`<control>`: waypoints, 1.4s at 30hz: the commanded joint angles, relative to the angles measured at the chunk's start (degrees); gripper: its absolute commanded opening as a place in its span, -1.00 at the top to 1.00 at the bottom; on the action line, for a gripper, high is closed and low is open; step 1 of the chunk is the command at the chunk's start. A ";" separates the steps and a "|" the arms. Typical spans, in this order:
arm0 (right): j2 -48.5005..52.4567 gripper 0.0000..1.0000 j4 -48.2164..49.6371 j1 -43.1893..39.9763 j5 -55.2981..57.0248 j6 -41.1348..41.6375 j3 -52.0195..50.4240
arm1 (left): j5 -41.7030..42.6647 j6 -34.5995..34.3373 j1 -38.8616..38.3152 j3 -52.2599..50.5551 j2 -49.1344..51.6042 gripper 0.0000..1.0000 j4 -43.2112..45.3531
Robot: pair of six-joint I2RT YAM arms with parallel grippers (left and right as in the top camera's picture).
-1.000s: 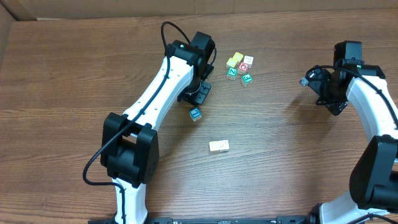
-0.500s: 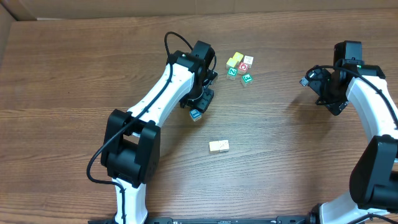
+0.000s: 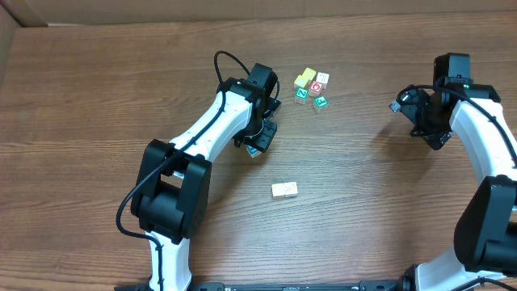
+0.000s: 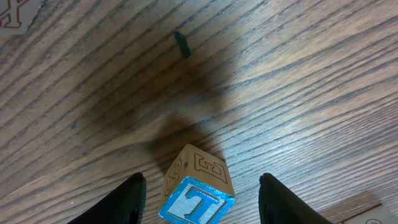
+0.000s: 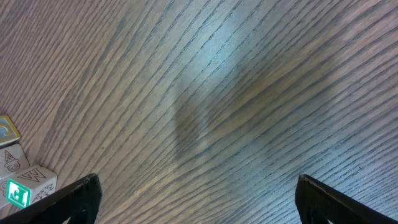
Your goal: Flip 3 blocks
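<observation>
the left hand (image 3: pixel 258 139) has dropped over the blue block (image 4: pixel 198 194) on the tabletop (image 3: pixel 363 210), half-open and straddling it ungripped, so its flip looks next; the right hand (image 5: pixel 198 202) gapes empty.

brown wood-grain tabletop (image 4: pixel 298 74), matt and finely streaked. between the matt black plastic fingers (image 4: pixel 127 202) of the left claw (image 4: pixel 204 204), a pale bare-wood block (image 4: pixel 196 177) with embossed sides, one glossy blue-printed face. smooth white plastic arm shells (image 3: pixel 214 129).
</observation>
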 commanded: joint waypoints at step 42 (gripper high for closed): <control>-0.35 -1.00 0.11 0.04 0.31 -0.42 0.55 | -1.29 -41.13 1.29 -0.17 0.07 -0.04 -2.25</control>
